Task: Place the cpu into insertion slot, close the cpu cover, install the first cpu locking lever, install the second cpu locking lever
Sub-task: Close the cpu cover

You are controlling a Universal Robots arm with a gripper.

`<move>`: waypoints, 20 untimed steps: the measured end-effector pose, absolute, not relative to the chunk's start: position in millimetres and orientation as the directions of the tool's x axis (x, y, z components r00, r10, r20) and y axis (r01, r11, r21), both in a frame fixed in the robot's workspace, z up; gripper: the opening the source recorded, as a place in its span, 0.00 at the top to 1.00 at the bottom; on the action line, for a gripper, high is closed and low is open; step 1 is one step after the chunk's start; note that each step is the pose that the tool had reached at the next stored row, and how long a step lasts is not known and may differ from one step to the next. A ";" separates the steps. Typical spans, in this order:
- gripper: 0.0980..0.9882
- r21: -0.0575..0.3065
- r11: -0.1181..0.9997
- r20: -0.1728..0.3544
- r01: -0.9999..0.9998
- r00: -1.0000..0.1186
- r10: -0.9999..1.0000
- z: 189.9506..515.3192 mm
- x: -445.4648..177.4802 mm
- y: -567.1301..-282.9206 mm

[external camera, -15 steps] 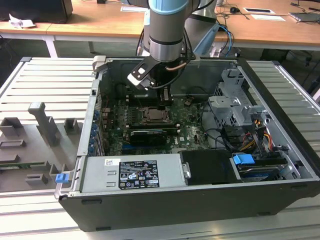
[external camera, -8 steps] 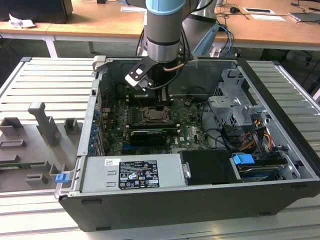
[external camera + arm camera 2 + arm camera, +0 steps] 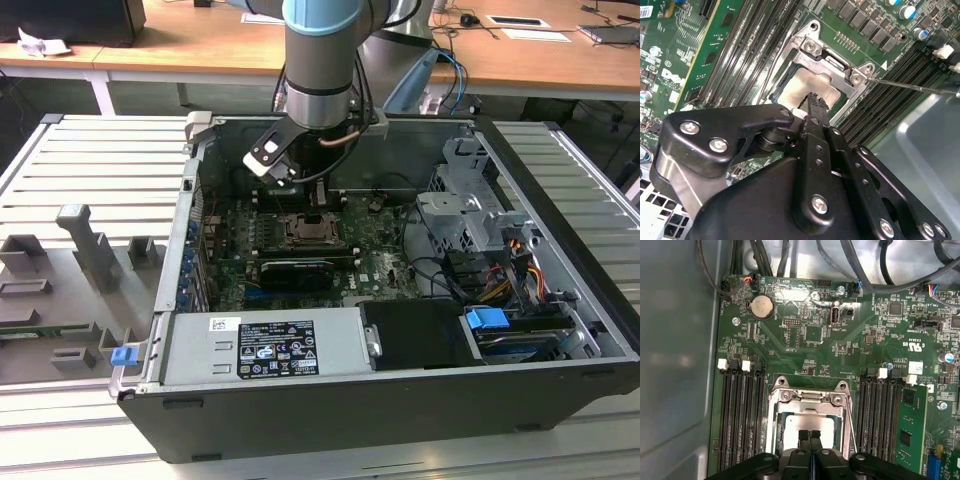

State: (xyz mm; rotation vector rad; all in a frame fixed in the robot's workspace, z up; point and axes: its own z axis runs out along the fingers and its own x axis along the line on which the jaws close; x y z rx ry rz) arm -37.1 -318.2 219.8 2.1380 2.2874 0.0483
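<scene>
One tool (image 3: 810,436), closed on nothing, tip over the cpu (image 3: 790,430), cpu cover (image 3: 812,408) framing it.

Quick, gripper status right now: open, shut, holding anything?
Gripper: shut, fingers pressed together with nothing between them, tips over the cpu framed by the cpu cover.

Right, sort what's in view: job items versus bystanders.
Job: pale silver-beige square cpu; thin silver metal cpu cover frame; silver-rimmed square insertion slot; thin steel locking lever; black claw.
Bystanders: long black memory strips; round silver coin battery; grey power supply box.
</scene>
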 end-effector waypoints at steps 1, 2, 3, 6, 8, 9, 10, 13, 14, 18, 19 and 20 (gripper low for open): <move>0.99 0.029 0.068 0.013 0.997 -0.068 0.998 219.5 -37.6 -318.3; 0.99 0.029 0.069 0.013 0.997 -0.069 0.998 219.2 -38.4 -318.4; 0.99 0.029 0.069 0.013 0.997 -0.070 0.997 219.0 -39.4 -318.4; 0.99 0.029 0.077 0.014 0.997 -0.077 0.997 217.4 -44.6 -318.3; 0.99 0.029 0.084 0.014 0.996 -0.085 0.996 215.4 -48.2 -318.3; 0.99 0.029 0.088 0.014 0.996 -0.088 0.996 213.9 -49.4 -318.3; 0.99 0.029 0.089 0.014 0.996 -0.089 0.996 213.3 -49.5 -318.3; 0.99 0.029 0.089 0.014 0.996 -0.089 0.996 209.7 -50.9 -318.3; 0.99 0.029 0.089 0.014 0.996 -0.089 0.996 208.6 -51.1 -318.3; 0.99 0.029 0.089 0.013 0.996 -0.089 0.996 206.7 -51.4 -318.3; 0.99 0.030 0.088 0.012 0.996 -0.089 0.996 206.3 -51.4 -318.3; 0.99 0.031 0.089 0.011 0.996 -0.089 0.996 206.0 -51.4 -318.3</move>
